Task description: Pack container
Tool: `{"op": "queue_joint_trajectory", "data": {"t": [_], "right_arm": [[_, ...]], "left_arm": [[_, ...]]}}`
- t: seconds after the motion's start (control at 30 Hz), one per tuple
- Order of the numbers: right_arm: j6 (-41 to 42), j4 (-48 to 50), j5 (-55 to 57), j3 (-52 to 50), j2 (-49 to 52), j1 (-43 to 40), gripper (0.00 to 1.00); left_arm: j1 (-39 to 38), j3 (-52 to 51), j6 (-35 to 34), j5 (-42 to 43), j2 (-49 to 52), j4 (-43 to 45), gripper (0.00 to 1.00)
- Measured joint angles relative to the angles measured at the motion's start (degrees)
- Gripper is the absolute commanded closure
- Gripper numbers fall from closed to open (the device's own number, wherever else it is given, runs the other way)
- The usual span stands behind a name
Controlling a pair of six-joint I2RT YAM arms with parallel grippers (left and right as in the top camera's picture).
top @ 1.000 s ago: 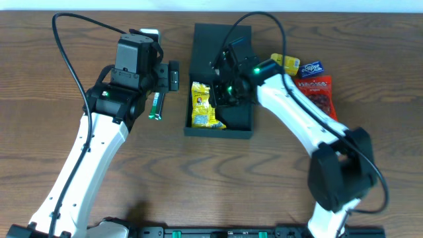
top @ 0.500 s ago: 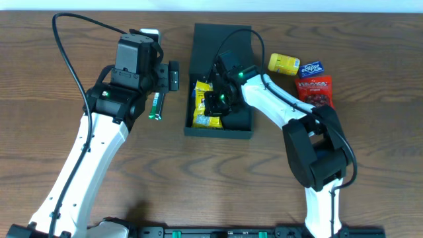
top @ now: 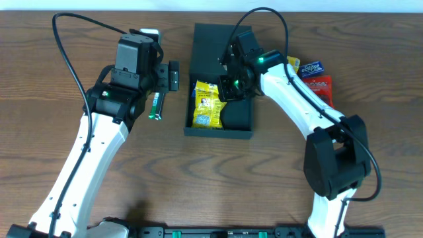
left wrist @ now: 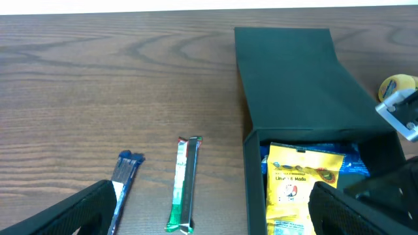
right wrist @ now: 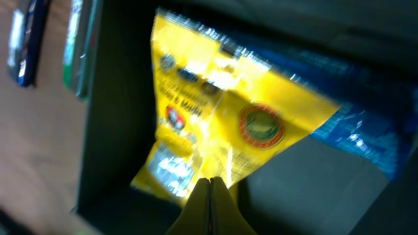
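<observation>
The container point(top: 241, 118) is a dark green box with its flap lid point(top: 218, 41) folded open at the far end. A yellow packet point(top: 206, 104) lies in its left half on a blue packet point(right wrist: 356, 134). My right gripper point(top: 232, 86) hangs over the box's middle. In the right wrist view its fingers point(right wrist: 211, 190) are shut with nothing between them, just above the yellow packet point(right wrist: 215, 124). My left gripper point(top: 158, 78) is open and empty left of the box. In the left wrist view it point(left wrist: 209, 215) straddles a green stick packet point(left wrist: 186, 186), with the container point(left wrist: 287, 78) to the right.
A blue stick packet point(left wrist: 127, 173) lies left of the green stick packet point(top: 156, 106). Right of the box lie a yellow packet point(top: 289, 63), a blue packet point(top: 310, 67) and a red packet point(top: 321, 89). The right arm crosses above them.
My right gripper swung left over the yellow packet, then back up and to the right. The packet now lies straighter in the box. The left arm has not moved.
</observation>
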Motion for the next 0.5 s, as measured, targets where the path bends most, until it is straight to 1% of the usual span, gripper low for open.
{"op": "queue_joint_trajectory", "data": {"t": [0.13,0.3,0.5], "right_arm": [[0.15,2.14,2.62,-0.09,1.29,0.17,0.99],[0.87,3.98,5.57,-0.09,5.44,1.18,0.99],[1.36,5.16,5.75,-0.09,8.33,1.77,0.99]], "left_arm": [[0.00,0.00,-0.02,0.00,0.00,0.02,0.05],[0.00,0.00,0.00,0.00,0.00,-0.02,0.05],[0.00,0.00,0.00,0.00,0.00,-0.04,0.05]]}}
